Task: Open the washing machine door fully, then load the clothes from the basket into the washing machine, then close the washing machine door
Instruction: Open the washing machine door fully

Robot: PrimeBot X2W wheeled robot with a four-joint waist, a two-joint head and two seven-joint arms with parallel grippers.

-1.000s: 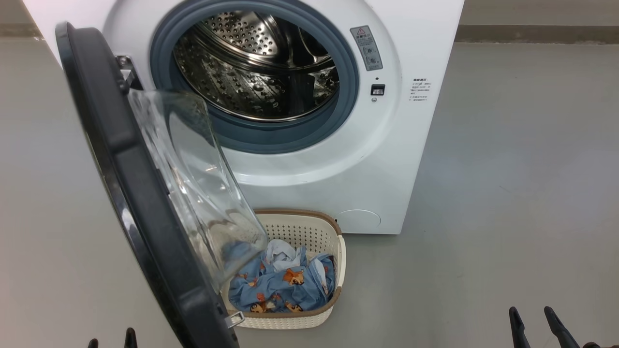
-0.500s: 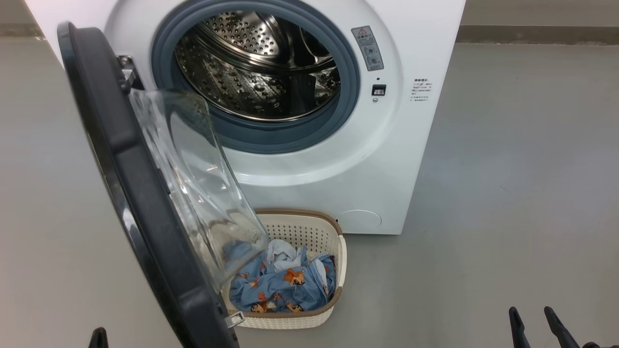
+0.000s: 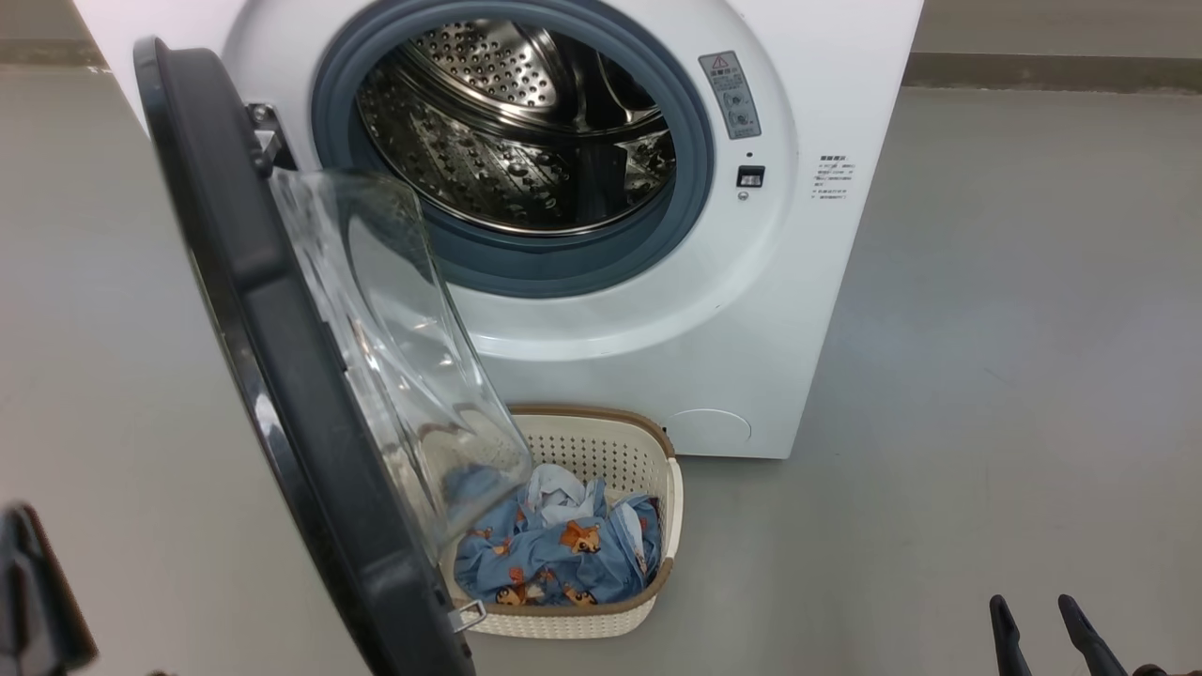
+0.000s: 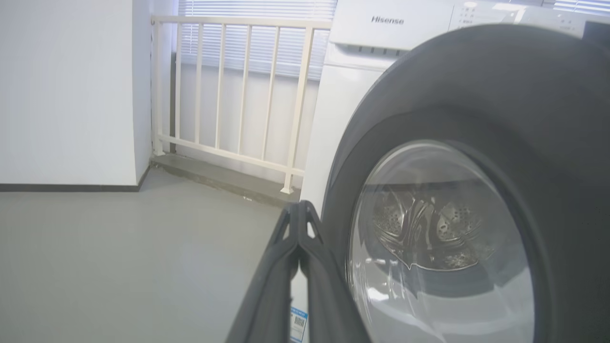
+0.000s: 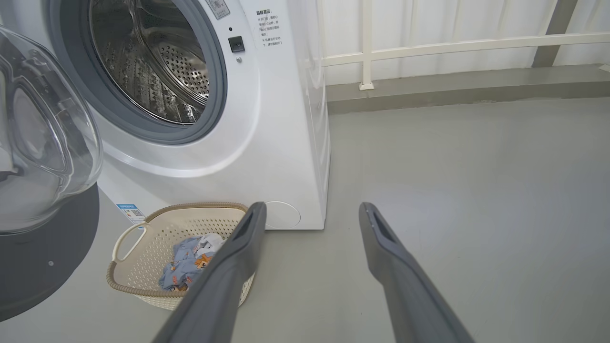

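The white washing machine (image 3: 826, 310) stands with its steel drum (image 3: 526, 122) exposed. Its round black door (image 3: 282, 376) hangs partly open on the left hinge, the glass bowl (image 3: 404, 357) bulging over the basket. The cream basket (image 3: 671, 507) sits on the floor against the machine's front, holding blue animal-print clothes (image 3: 554, 554) with a white piece on top. My left gripper (image 3: 23, 535) is at the lower left edge; in the left wrist view it (image 4: 299, 209) is shut, empty, just left of the door's outer face (image 4: 476, 95). My right gripper (image 5: 310, 212) is open, low and right of the basket (image 5: 138, 281).
Grey floor (image 3: 986, 376) stretches wide to the right of the machine. A white railing (image 4: 238, 95) on a raised grey ledge (image 5: 452, 90) runs behind the machine, with a white wall (image 4: 62, 95) to its left. A blue label (image 5: 129, 213) marks the machine's lower front.
The head camera has shifted slightly, sliding the scene right. My left gripper has moved from the bottom edge out to the far left and higher. Door, basket and right gripper look unmoved.
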